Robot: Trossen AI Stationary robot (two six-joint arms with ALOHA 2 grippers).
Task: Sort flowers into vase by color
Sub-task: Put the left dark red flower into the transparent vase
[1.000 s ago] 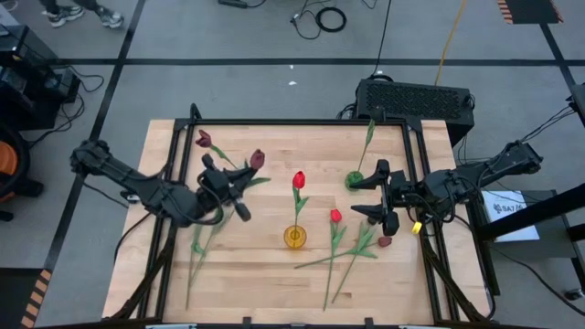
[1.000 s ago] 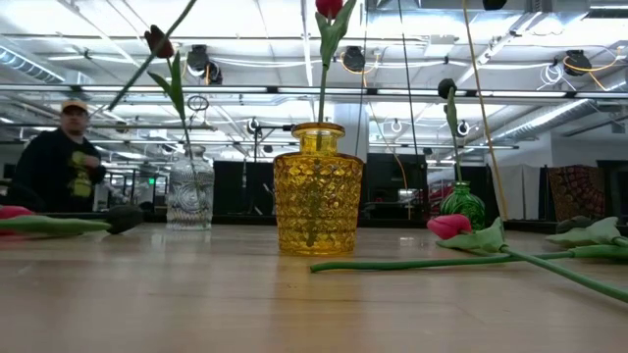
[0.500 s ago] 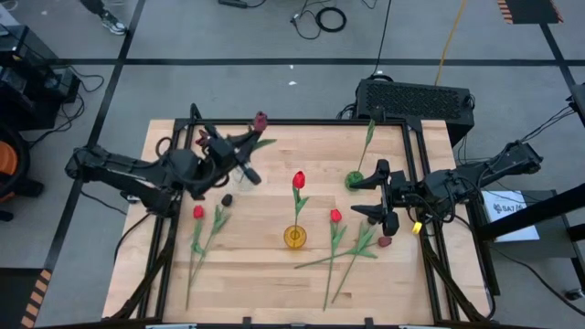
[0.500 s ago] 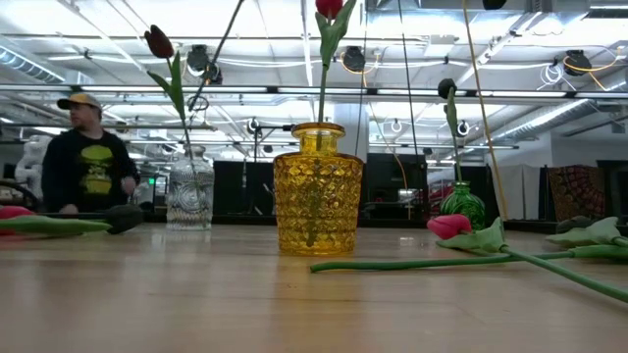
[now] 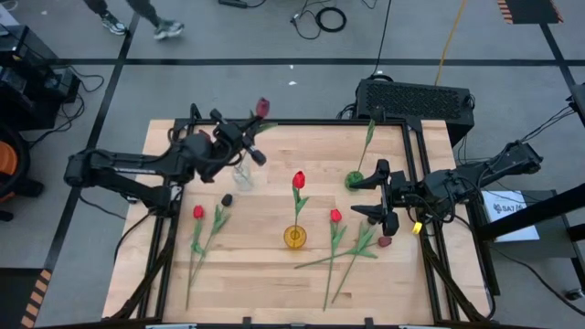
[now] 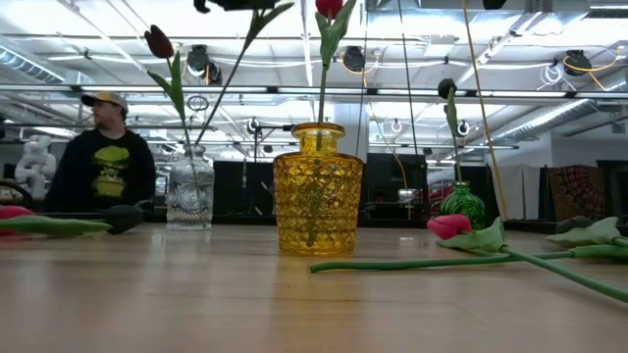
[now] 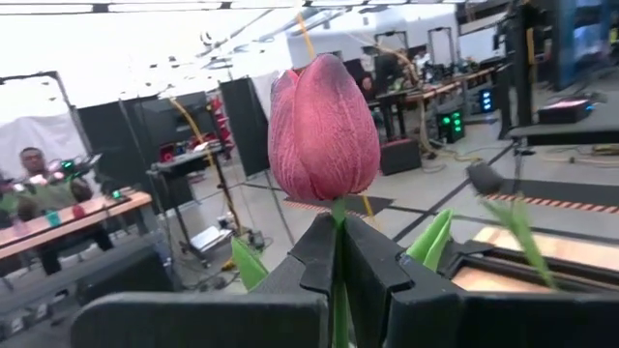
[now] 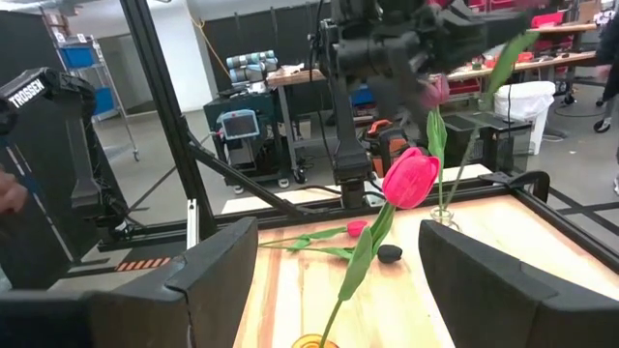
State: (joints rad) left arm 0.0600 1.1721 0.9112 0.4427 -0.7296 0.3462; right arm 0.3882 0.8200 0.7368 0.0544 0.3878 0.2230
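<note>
Wooden surface (image 5: pixel 265 274) carries three vases. Toward 11 o'clock, the left gripper (image 5: pixel 245 139) pinches a maroon tulip (image 5: pixel 263 107) by its stem above the clear vase (image 5: pixel 241 174). At center, the yellow vase (image 5: pixel 294 237) holds a red tulip (image 5: pixel 299 180). At 3 o'clock, the right gripper (image 5: pixel 377 195) waits with fingers spread, near the green vase (image 5: pixel 354 180). Loose flowers (image 5: pixel 336 242) lie toward 5 o'clock.

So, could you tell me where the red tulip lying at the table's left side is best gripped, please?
Grip the red tulip on its stem just below the head, coming straight down with the gripper across the stem: it lies flat on the table, and a dark-headed flower lies close beside it. The left gripper holds a maroon tulip over the clear vase.
</note>
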